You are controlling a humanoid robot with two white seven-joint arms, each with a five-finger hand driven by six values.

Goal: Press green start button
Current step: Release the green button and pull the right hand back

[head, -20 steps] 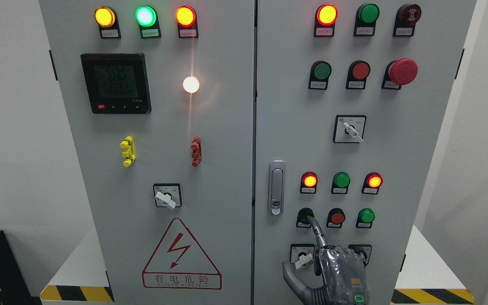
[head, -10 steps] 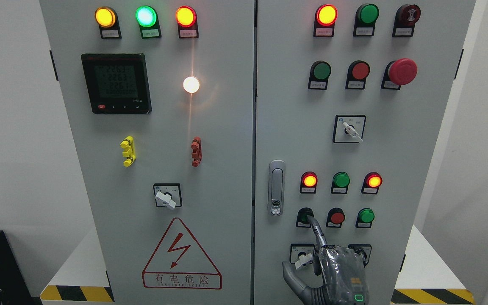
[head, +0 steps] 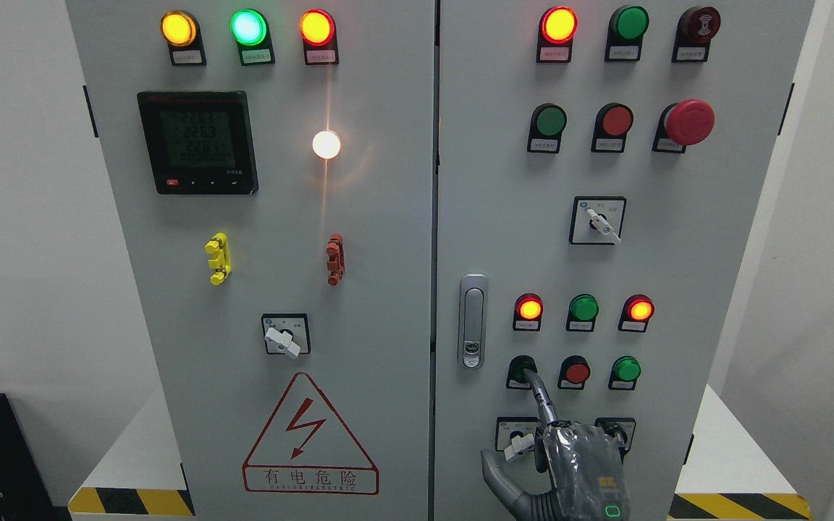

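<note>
A dark green push button sits at the left of the lower button row on the right door of the grey cabinet. My right hand comes up from the bottom edge, wrapped in clear film. Its index finger is stretched out and its tip touches the lower right of this green button. The thumb sticks out to the left, and the other fingers are curled out of sight. The hand holds nothing. The left arm does not show.
Right of the touched button are a red button and a brighter green button. Above them are two lit red lamps and an unlit green lamp. A rotary selector sits beside the hand. The door latch is at the left.
</note>
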